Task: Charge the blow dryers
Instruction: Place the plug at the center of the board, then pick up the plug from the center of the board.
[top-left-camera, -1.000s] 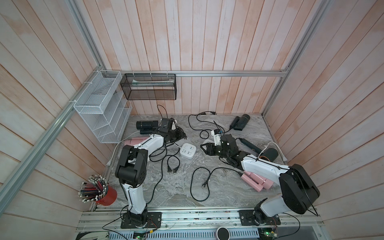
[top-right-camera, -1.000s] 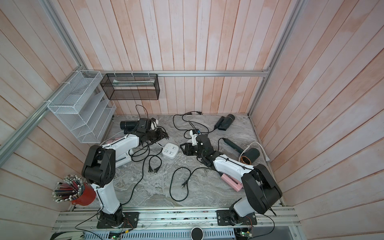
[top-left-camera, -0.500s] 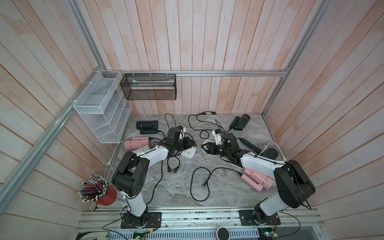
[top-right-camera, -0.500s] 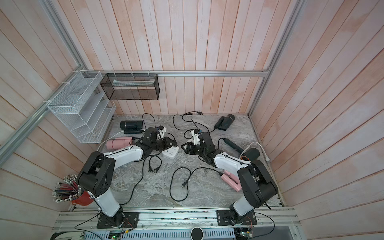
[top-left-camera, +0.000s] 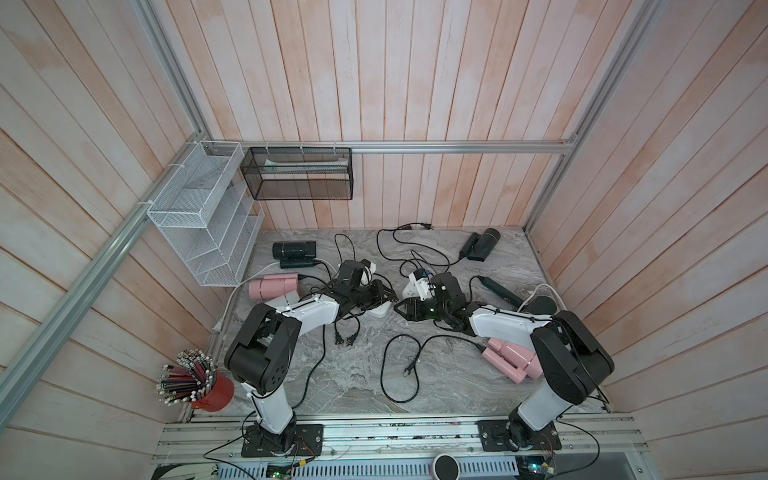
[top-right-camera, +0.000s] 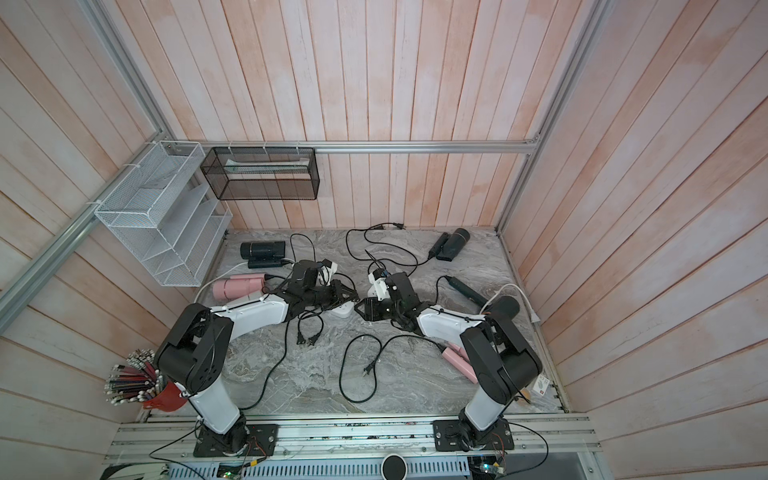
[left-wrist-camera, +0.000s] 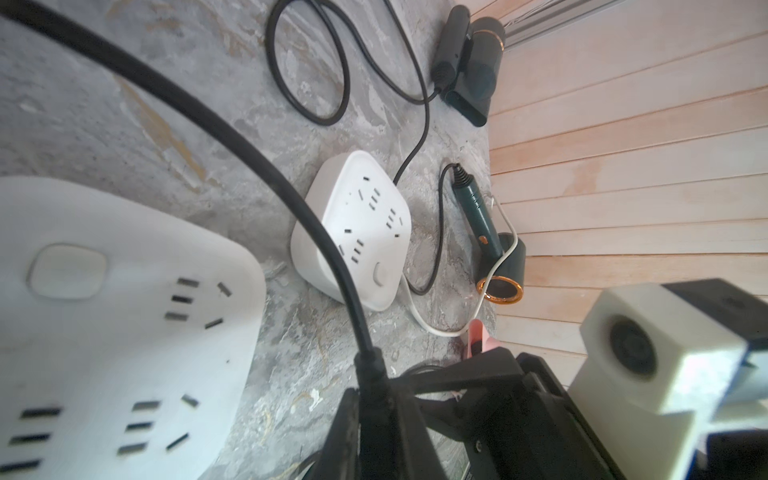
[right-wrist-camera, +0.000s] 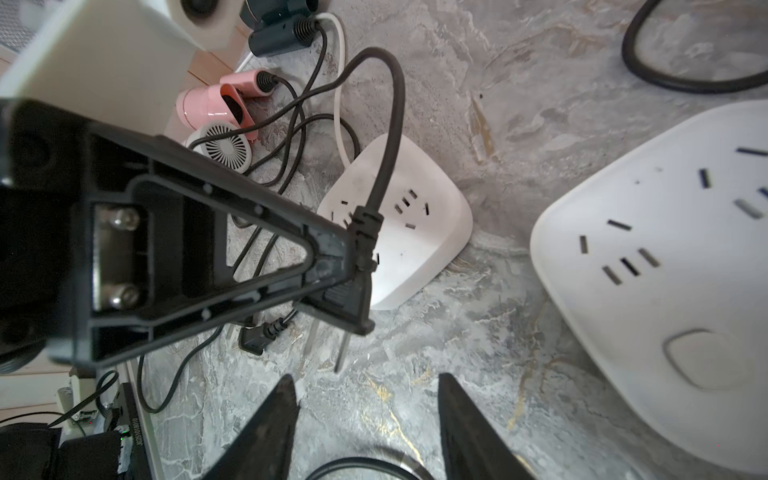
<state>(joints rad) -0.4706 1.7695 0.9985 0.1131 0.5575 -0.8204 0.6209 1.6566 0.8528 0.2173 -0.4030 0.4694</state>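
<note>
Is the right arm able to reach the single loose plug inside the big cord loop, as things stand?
Probably yes: the right gripper is open and empty, and nothing covers the loose plug.

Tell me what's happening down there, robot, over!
Left gripper shut on black plug; right gripper open, empty. Prongs bare, not yet in white power strip. Loose cords tangled beside strip.

Black dryer (top-left-camera: 295, 253) lies folded, right beside the foot of the white wire rack (top-left-camera: 208, 216). First pink dryer (top-left-camera: 270, 286) is folded too, just as near. Well across from the rack, dark dryer (top-left-camera: 482, 245) lies folded in the back corner. Open-handled dryer (top-left-camera: 536, 305) sprawls on its side, and second pink dryer (top-left-camera: 511, 359) lies folded, farthest from the rack.
</note>
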